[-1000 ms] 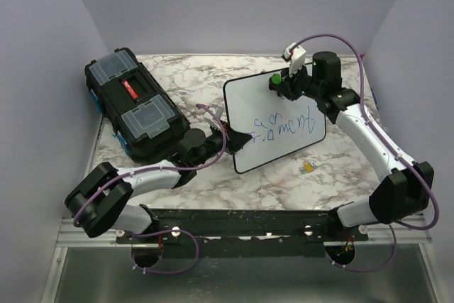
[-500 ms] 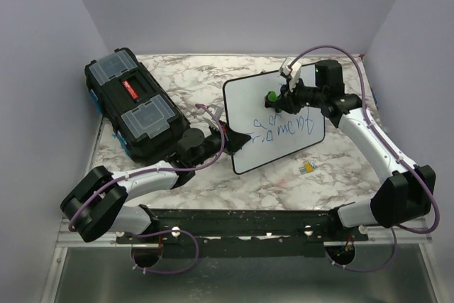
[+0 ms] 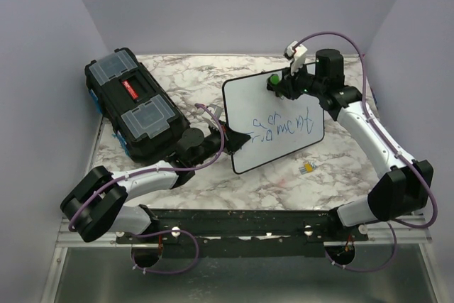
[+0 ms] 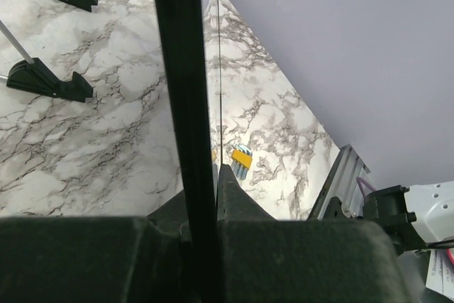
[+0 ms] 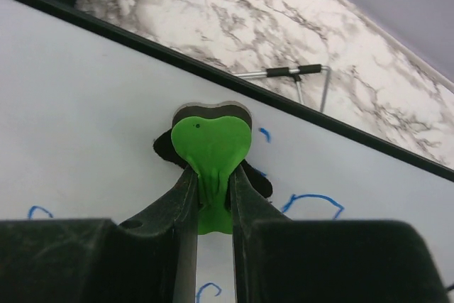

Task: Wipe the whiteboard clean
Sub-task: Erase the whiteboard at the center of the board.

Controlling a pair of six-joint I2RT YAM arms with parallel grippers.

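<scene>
The whiteboard (image 3: 248, 101) sits right of centre on the marble desk (image 3: 206, 76), blue handwriting (image 3: 284, 124) across it, the black toolbox (image 3: 135, 104) well to its left. The left end effector (image 3: 230, 138) is clamped tight on the board's left frame edge. The right end effector (image 5: 211, 182) pinches a green eraser (image 5: 211, 143) flat against the board's far part
</scene>
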